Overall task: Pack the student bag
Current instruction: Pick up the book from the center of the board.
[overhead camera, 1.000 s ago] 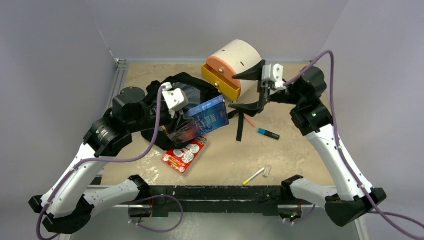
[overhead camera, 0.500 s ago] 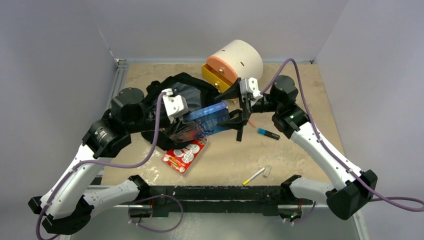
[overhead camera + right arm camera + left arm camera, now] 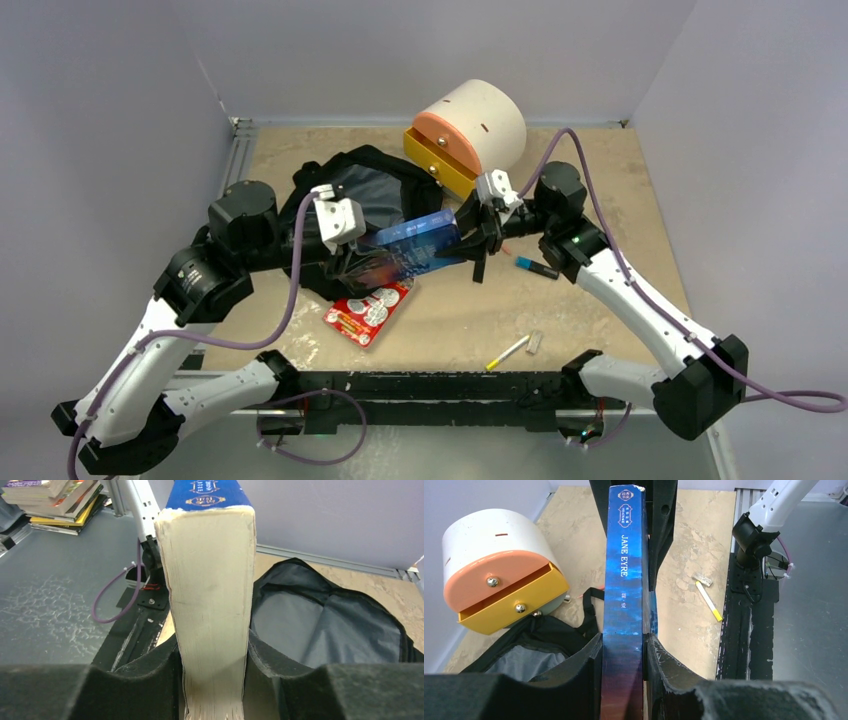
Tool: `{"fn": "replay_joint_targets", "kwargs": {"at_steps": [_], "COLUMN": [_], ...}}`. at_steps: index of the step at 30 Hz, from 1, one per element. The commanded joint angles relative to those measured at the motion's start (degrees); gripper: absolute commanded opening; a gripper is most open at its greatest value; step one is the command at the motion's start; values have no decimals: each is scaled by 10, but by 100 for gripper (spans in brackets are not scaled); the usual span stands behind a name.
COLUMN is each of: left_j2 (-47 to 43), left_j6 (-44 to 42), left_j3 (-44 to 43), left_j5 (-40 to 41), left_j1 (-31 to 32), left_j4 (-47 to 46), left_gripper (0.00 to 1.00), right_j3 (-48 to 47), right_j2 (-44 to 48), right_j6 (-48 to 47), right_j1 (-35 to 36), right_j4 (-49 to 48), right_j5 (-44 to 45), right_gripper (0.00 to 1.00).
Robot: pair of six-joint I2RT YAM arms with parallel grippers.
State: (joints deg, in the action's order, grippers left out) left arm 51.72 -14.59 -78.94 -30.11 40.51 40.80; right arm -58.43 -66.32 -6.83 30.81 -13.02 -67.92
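A: Starting at the left: gripping what?
B: Pinching the left end of a blue book [image 3: 415,248] with the left tool [image 3: 624,652], squeezing both covers, spine towards its wrist camera.
A: And the bag [image 3: 370,188]?
B: Lying open on the bench [image 3: 600,200], left of centre, just under and behind that book. Showing only grey lining inside. Sitting just beside a cream drawer box [image 3: 480,120] on its right.
A: Further right?
B: Clamping the book's other end with the right tool [image 3: 212,652], pressing the page block from both sides. Holding it up over the bag's near right rim, shared between both tools.
A: Anything loose along the front?
B: From left: a red card pack [image 3: 367,310], a pen [image 3: 508,351], a marker [image 3: 537,267].
A: Which step, judging by this?
B: Probably loading the book, mid-carry or handover. Not yet inside.
A: Needed next?
B: Likely releasing one tool, then tipping the book end-first through the opening, clear of the rim.
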Motion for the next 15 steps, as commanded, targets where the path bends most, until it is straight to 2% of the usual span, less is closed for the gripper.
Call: {"fn": "replay_joint_targets", "kwargs": {"at_steps": [1, 6, 7, 8, 10, 13, 15], "left_j2": [-10, -7, -5, 0, 17, 41, 59], "left_j6": [-12, 5, 16, 30, 55, 94, 121], "left_j3": [-29, -19, -17, -18, -25, -30, -24], "left_j5": [-23, 22, 53, 92, 169, 273, 340], "left_j1": [-3, -2, -2, -3, -3, -3, -2], "left_j4": [-124, -137, -141, -144, -138, -132, -132], "left_gripper": [0, 0, 4, 13, 39, 62, 71], "right_j3": [7, 28, 29, 29, 31, 32, 43], "right_j2": [19, 36, 41, 46, 61, 91, 121], "right_j6": [43, 107, 116, 126, 155, 195, 216], "right_j1": [3, 5, 5, 5, 5, 5, 5], "right_j4": [-78, -142, -145, -146, -137, -105, -92], "right_j5": [-47, -47, -33, -13, 52, 178, 267], "right_gripper": [36, 15, 9, 0, 0, 0, 0]}}
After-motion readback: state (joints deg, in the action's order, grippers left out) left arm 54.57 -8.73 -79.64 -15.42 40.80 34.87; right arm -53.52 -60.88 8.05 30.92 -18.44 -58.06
